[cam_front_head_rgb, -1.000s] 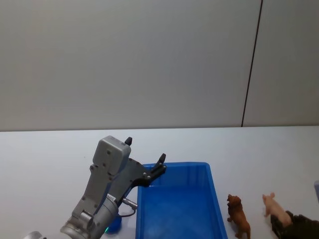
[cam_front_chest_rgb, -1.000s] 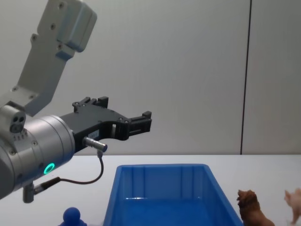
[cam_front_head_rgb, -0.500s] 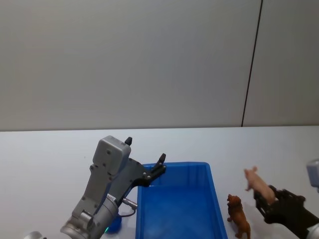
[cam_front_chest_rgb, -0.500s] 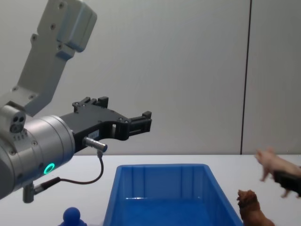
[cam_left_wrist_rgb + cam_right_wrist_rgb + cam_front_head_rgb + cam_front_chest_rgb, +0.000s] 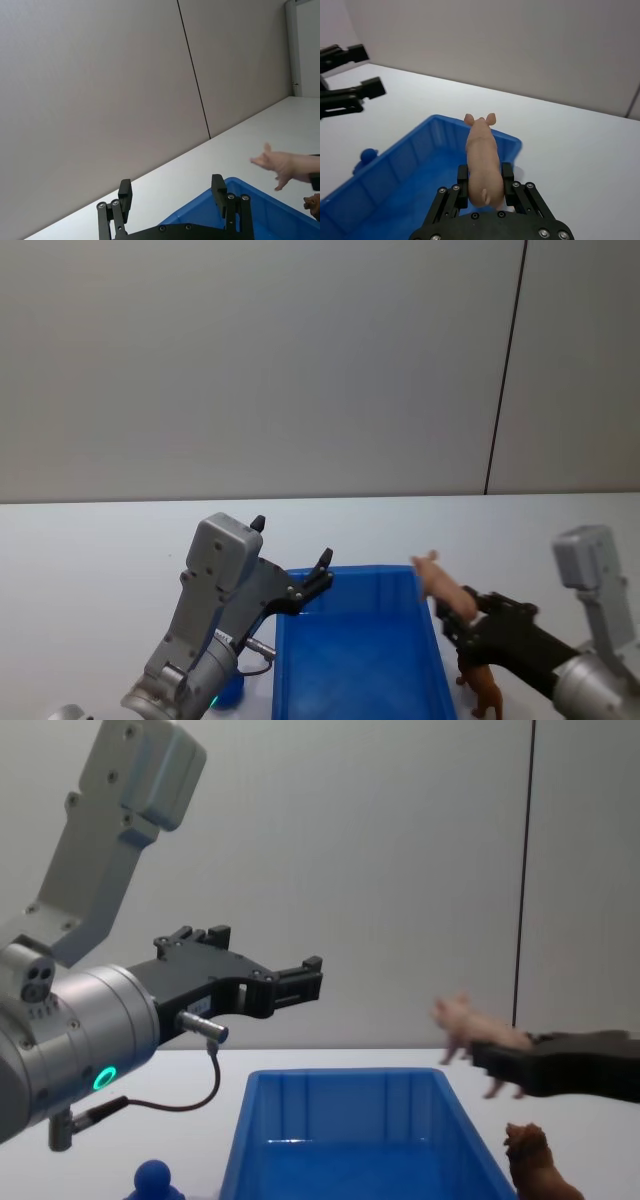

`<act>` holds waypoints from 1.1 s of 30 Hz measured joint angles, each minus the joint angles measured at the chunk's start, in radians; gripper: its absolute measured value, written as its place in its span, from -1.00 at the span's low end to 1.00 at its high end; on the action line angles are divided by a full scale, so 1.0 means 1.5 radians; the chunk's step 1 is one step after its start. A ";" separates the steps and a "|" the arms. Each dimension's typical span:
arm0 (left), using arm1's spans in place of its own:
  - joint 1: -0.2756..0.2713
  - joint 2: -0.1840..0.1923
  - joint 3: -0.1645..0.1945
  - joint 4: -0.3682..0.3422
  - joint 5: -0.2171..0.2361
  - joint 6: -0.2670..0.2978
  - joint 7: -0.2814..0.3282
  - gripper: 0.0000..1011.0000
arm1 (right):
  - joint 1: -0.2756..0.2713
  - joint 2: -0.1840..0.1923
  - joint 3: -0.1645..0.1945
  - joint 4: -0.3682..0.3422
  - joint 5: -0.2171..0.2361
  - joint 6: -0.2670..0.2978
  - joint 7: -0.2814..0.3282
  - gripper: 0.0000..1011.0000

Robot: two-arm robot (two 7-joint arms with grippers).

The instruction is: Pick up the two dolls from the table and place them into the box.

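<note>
The pale pink pig doll (image 5: 438,583) (image 5: 468,1023) (image 5: 281,164) hangs in the air over the right rim of the blue box (image 5: 350,574) (image 5: 340,1092). My right gripper (image 5: 464,618) (image 5: 485,176) is shut on its rear half, snout pointing across the box (image 5: 420,156). The reddish-brown doll (image 5: 484,686) (image 5: 536,1158) stands on the white table (image 5: 100,560) just right of the box. My left gripper (image 5: 292,542) (image 5: 256,952) (image 5: 171,185) hovers open and empty above the box's far left corner.
A small blue round-headed figure (image 5: 230,692) (image 5: 153,1181) (image 5: 367,154) stands on the table by the box's left side, under my left arm. A plain grey wall rises behind the table's far edge.
My right gripper has lifted the pink doll off the table at the far right and carried it left to the box's right rim. The left arm and brown doll have not moved.
</note>
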 joint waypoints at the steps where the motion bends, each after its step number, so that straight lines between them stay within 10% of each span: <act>1: 0.000 0.000 0.000 0.000 0.000 0.000 0.000 0.98 | 0.006 -0.004 -0.003 0.005 -0.001 0.000 0.006 -0.25; 24: 0.000 0.000 0.000 0.000 0.000 0.000 0.000 0.98 | 0.057 -0.041 -0.027 0.063 -0.017 0.002 0.039 0.97; 33: 0.000 0.000 0.000 0.000 0.000 0.000 0.000 0.98 | 0.030 -0.023 -0.016 0.030 -0.007 0.007 -0.017 0.98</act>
